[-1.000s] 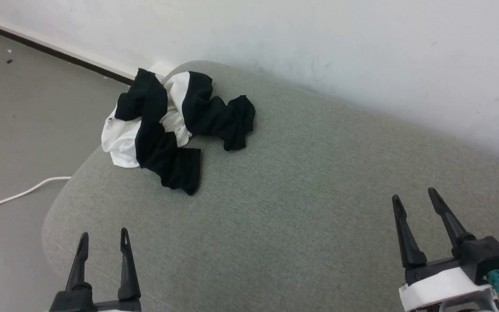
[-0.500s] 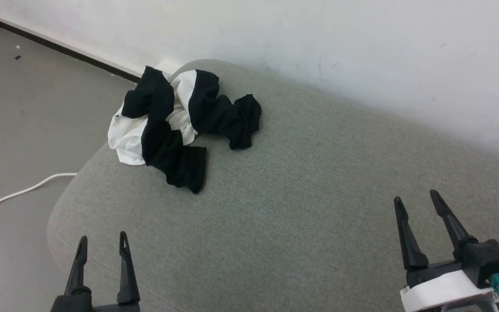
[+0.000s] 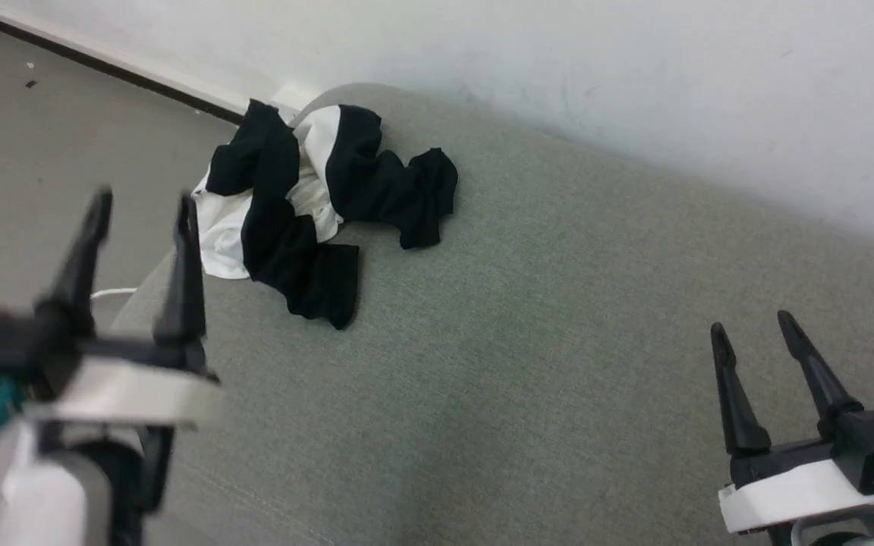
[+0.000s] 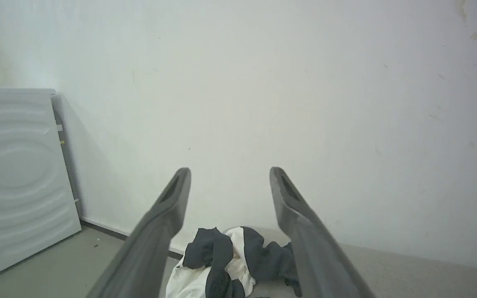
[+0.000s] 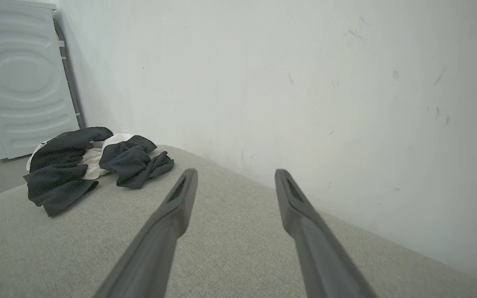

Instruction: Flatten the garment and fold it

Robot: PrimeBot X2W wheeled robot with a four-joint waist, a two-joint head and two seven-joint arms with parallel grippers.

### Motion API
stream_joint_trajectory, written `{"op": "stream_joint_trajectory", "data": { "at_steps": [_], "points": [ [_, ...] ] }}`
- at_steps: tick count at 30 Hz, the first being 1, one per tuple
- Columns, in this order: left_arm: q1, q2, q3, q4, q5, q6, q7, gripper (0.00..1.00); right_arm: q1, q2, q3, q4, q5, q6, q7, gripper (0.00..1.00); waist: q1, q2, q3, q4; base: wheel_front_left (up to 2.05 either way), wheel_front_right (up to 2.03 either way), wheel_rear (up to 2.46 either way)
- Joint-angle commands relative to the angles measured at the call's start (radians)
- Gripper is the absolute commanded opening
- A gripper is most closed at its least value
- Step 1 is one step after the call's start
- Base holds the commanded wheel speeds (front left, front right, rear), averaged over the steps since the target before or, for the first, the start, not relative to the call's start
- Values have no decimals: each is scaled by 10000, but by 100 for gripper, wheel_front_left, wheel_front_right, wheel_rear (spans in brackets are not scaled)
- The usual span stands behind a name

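Showing, nearest, the left hand [image 3: 145, 199], blurred and held high over the seat's left edge, and the right hand [image 3: 751, 322], low at the right, each with fingers spread wide and gripping nothing. Placing, beyond them, the garment [image 3: 278, 227] in a crumpled heap at the far left corner of the grey-green upholstered seat [image 3: 528, 341], well apart from the right hand, with black sleeves twisted across the white body and a white fold right at the rounded edge.

Likely to slide off onto the floor [image 3: 42, 152] if tugged leftward or pinched only at that edge fold. Likely to drag as one bundle rather than spread if gripped through several layers. Could also pinch the woven cover if closed too deep into soft padding.

Noting, past the seat, a white cable [image 3: 114, 291] on the grey floor, a dark baseboard [image 3: 103, 64], a scuffed white wall [image 3: 558, 53] and, in the left wrist view, a white ribbed appliance panel [image 4: 15, 165] standing against that wall.
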Motion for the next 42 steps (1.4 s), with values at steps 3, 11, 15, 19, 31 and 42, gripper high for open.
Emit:
{"op": "stream_joint_trajectory", "data": {
  "at_steps": [3, 11, 15, 19, 31, 42],
  "points": [
    [-1753, 632, 131, 329, -172, -416, 922, 100, -309, 19, -34, -363, -213, -19, 200, 100, 0, 0, 660, -295, 0, 0, 0],
    [-5084, 1778, 257, 2377, -726, -1205, 2512, 100, -768, 19, 14, -1083, -680, -19, 577, 100, 0, 0, 1698, -904, 0, 0, 0],
    [-6422, 2369, 207, 3813, -1027, -1479, 3295, 100, -990, 19, -23, -1526, -939, -19, 738, 100, 0, 0, 2246, -1272, 0, 0, 0],
    [-7322, 2559, 216, 5182, -1569, -1592, 4074, 100, -1153, 19, -46, -2034, -1175, -19, 954, 100, 0, 0, 2844, -1580, 0, 0, 0],
    [-7632, 2883, 197, 7680, -2140, -1482, 5327, 100, -1573, -284, -12, -3215, -1564, -19, 1588, 100, 0, 0, 4413, -2297, 0, 0, 0],
    [-6840, 3062, -27, 8786, -1629, -766, 5471, 100, -1490, -649, -87, -3997, -1593, -19, 2068, 100, 0, 0, 5224, -2511, 0, 0, 0]
  ]
}}
